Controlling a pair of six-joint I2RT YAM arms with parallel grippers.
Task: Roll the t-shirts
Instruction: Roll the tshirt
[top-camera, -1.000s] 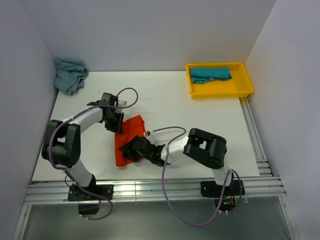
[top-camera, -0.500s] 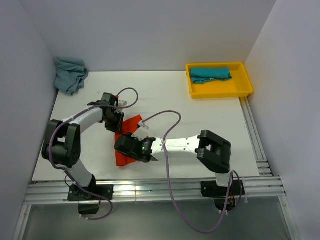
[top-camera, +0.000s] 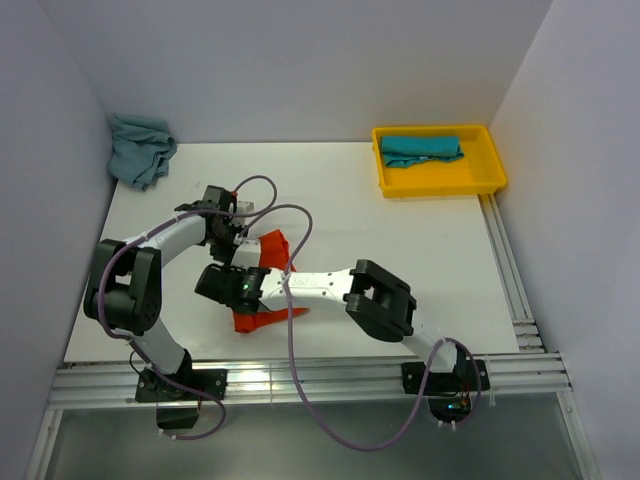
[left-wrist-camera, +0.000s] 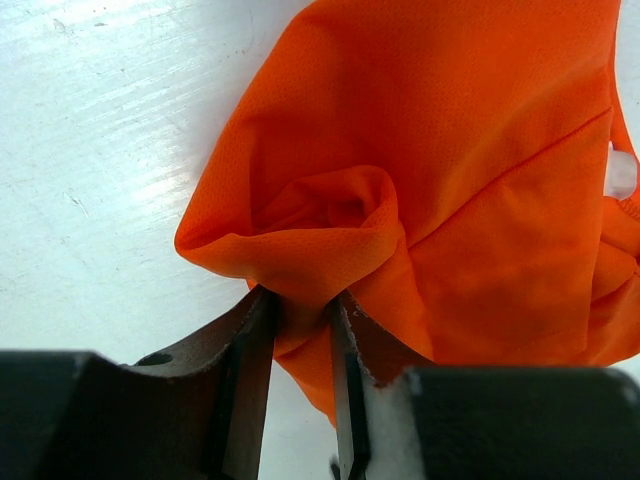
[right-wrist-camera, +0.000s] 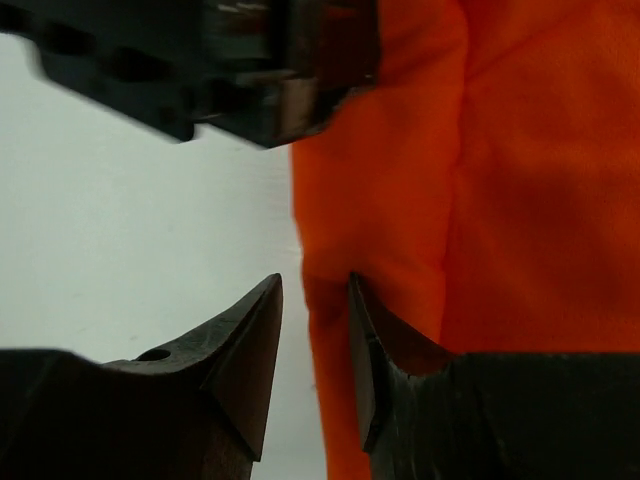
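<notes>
The bright orange-red t-shirt (top-camera: 272, 247) lies partly rolled on the white table, mostly hidden under my right arm. My left gripper (top-camera: 230, 247) is at its far left corner, shut on a rolled fold of the shirt (left-wrist-camera: 450, 150), which fills the gap between the jaws (left-wrist-camera: 302, 305). My right gripper (top-camera: 222, 280) reaches across to the shirt's left edge. Its jaws (right-wrist-camera: 315, 295) stand a little apart over that edge of the shirt (right-wrist-camera: 520, 200), with bare table showing between them. The left gripper (right-wrist-camera: 250, 90) shows just ahead of it.
A crumpled grey-blue t-shirt (top-camera: 140, 148) lies at the back left corner. A yellow tray (top-camera: 440, 186) at the back right holds a rolled teal t-shirt (top-camera: 421, 150). Walls close in on three sides. A rail runs along the right edge.
My right arm has shifted a little left over the orange shirt and now covers most of it. The left gripper has stayed put.
</notes>
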